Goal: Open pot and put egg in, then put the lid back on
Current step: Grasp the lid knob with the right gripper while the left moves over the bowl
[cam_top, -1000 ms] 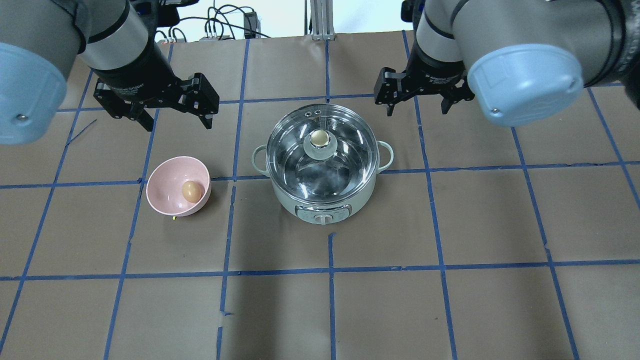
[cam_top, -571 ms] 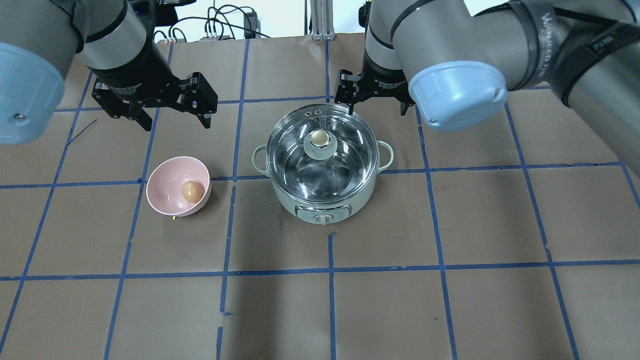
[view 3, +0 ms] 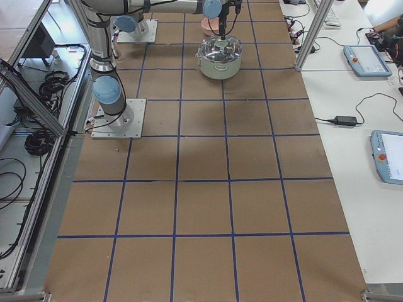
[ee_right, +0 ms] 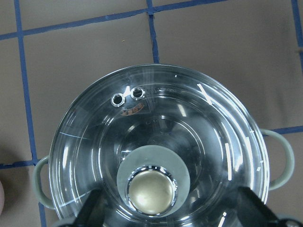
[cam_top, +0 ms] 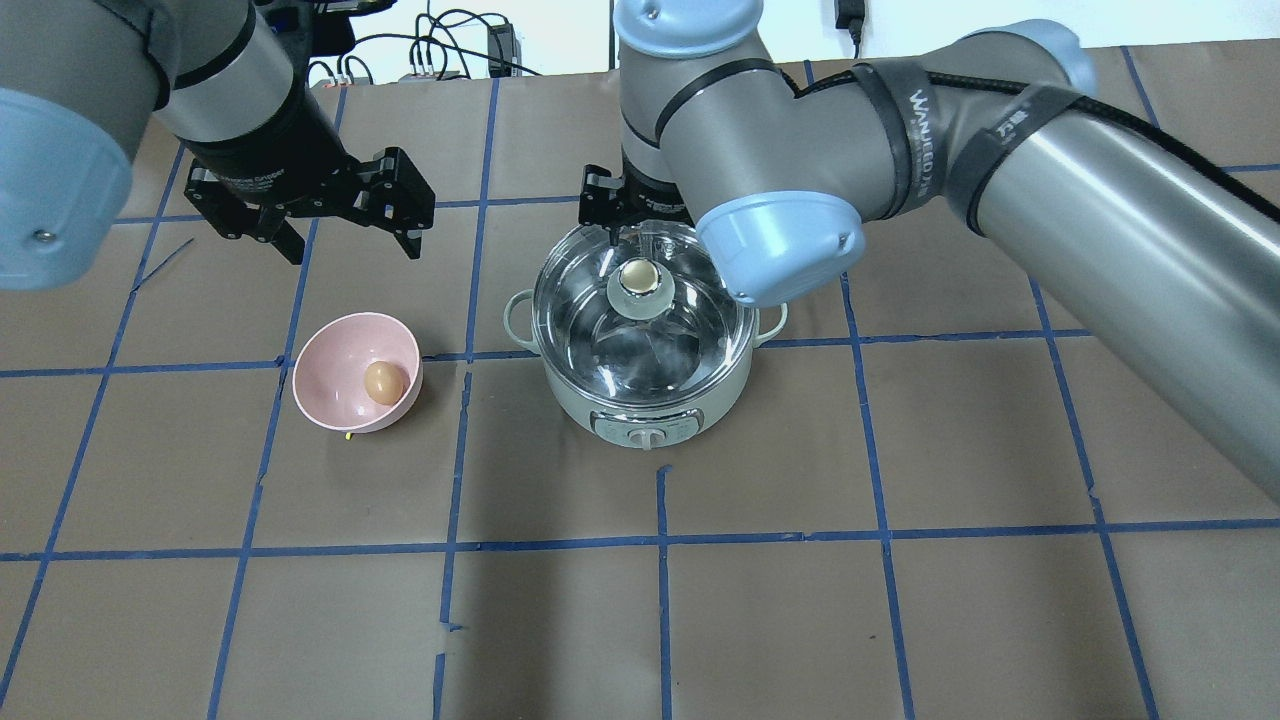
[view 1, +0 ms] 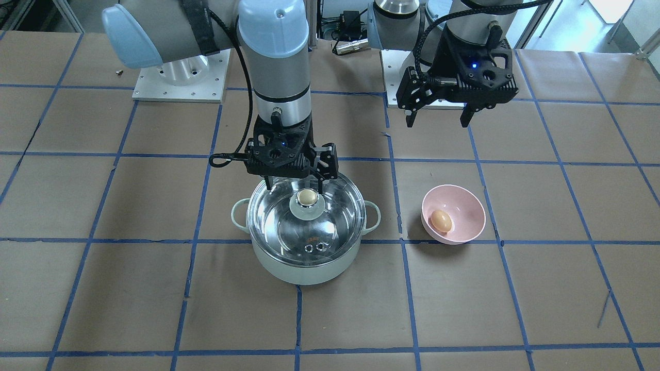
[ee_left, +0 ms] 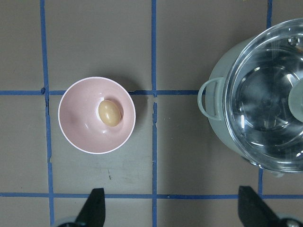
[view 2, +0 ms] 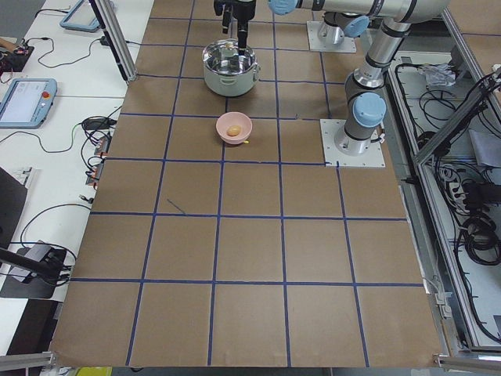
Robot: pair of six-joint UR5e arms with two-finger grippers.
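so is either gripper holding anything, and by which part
Nothing is held. The right gripper is open over the knob of the lid, not touching it; the left gripper is open and empty.

Mint-green pot [view 1: 304, 272], clear lid [view 1: 289, 232] with beige knob [view 1: 307, 196], light-brown egg [view 1: 441, 220], pink bowl [view 1: 464, 206], brown table [view 1: 129, 288] gridded blue.

Not much to read here tbh. The black strap [cam_top: 928, 130] round my right arm [cam_top: 1100, 220] has white capitals starting "WAN"; the rest I can't make out for sure. There's a line of tiny white print on the body of my left gripper [cam_top: 355, 250], too blurry to read. The lid [ee_right: 203, 132] has a small reddish sticker [ee_right: 131, 111] by the vent holes [ee_right: 117, 99], unreadable. Same for the marks on the pot [cam_top: 565, 390] panel [cam_top: 645, 430].
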